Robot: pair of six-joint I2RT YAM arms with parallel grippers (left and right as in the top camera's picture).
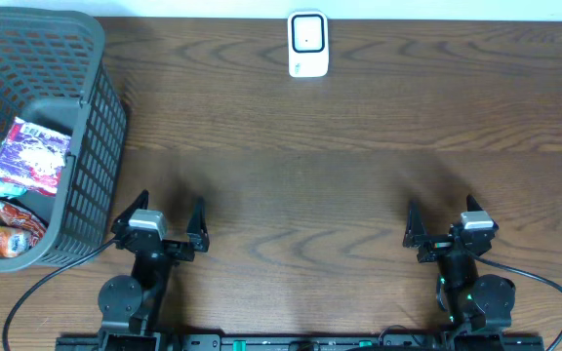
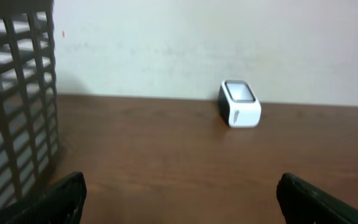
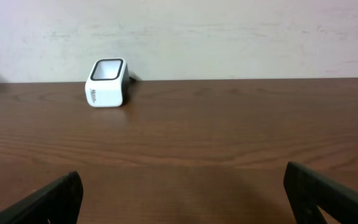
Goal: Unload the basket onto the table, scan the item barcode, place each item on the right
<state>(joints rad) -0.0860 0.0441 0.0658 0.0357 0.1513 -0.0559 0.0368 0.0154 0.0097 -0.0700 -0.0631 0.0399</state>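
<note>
Both wide, empty: left gripper (image 1: 170,207), right gripper (image 1: 441,211).
Your packs (image 1: 29,154) lie in the basket (image 1: 100,166), left of the left one.

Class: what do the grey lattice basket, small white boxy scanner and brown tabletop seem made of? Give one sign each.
Grey lattice basket: likely matte moulded plastic; even grid of thin bars.
Small white boxy scanner: probably smooth plastic; rounded shell, pale glossy window.
Brown tabletop: wood or wood-look laminate; grain lines.
</note>
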